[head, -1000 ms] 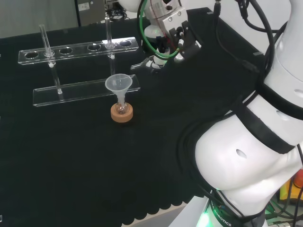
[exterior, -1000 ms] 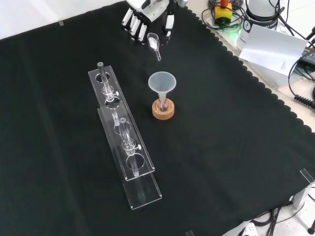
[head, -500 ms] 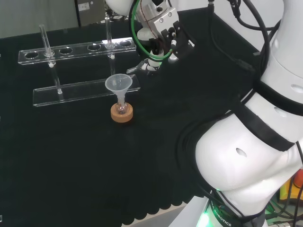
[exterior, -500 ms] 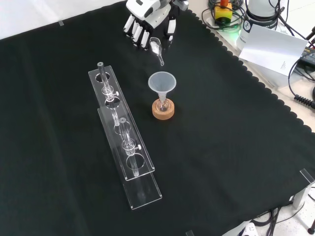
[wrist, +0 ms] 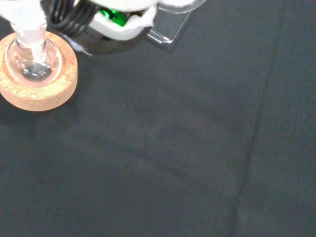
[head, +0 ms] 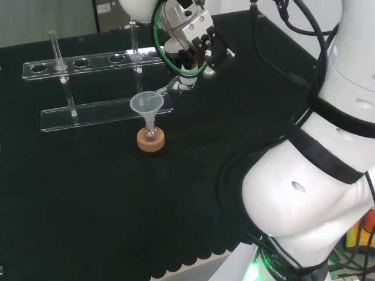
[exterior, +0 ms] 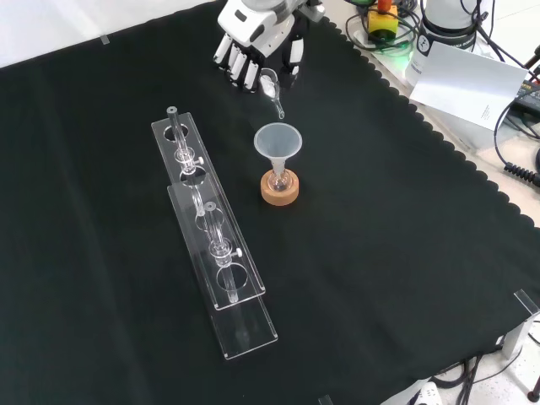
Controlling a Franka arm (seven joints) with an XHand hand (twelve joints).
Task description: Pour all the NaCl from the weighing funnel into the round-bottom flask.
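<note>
Cork ring (exterior: 279, 191) under round-bottom flask (wrist: 32, 61), funnel (exterior: 278, 142) atop; hand (exterior: 257, 38) fingers clamped on weighing funnel (exterior: 272, 88).

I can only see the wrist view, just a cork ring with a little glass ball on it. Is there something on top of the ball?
Observer: Yes, a clear funnel sits in the round-bottom flask on the cork ring.
Operator: What is the hand holding?
Observer: The hand is curled round the small weighing funnel, whose thin spout points down toward the funnel's mouth.
Operator: Is anything else on the cloth?
Observer: A clear rack lies left of the flask in the front view.
</note>
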